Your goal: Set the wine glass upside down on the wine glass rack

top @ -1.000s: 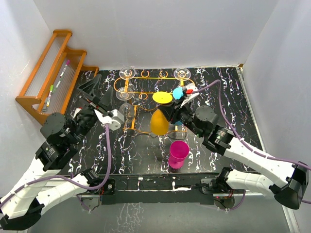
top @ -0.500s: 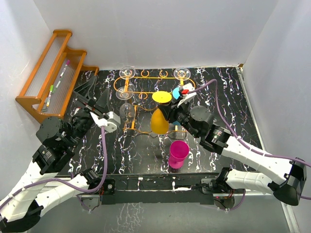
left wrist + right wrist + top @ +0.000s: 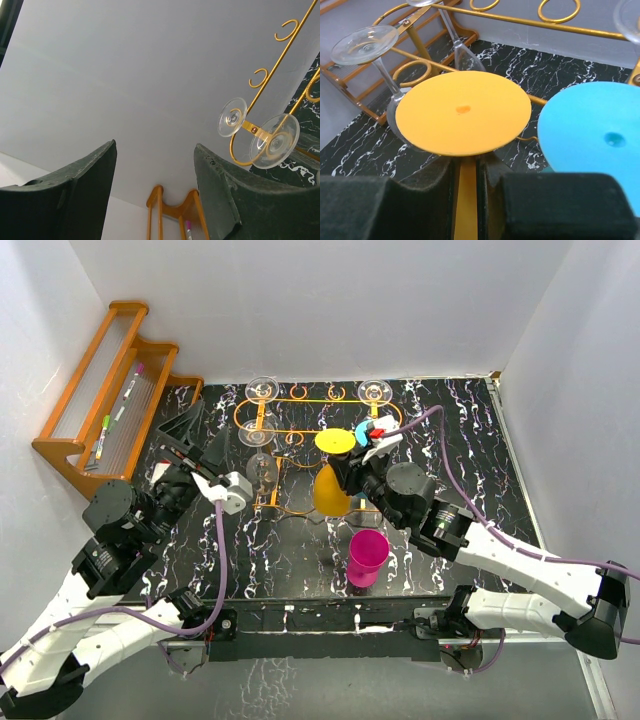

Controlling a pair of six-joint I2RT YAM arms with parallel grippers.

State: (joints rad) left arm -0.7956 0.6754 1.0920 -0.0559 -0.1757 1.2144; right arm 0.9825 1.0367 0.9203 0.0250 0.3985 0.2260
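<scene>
Right gripper is clamped tight on the stem of the yellow wine glass. The glass is upside down, foot disc up, at the near rail of the orange wine glass rack; whether it rests on the wire, I can't tell. Clear glasses hang inverted from the rack, with a blue glass just beside the yellow. Left gripper gapes wide, holding nothing. Pink cup stands upright on the table. Markers lie on the wooden shelf.

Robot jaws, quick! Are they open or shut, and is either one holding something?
Left gripper: open, holding nothing.
Right gripper: shut on the stem of the yellow wine glass.
</scene>
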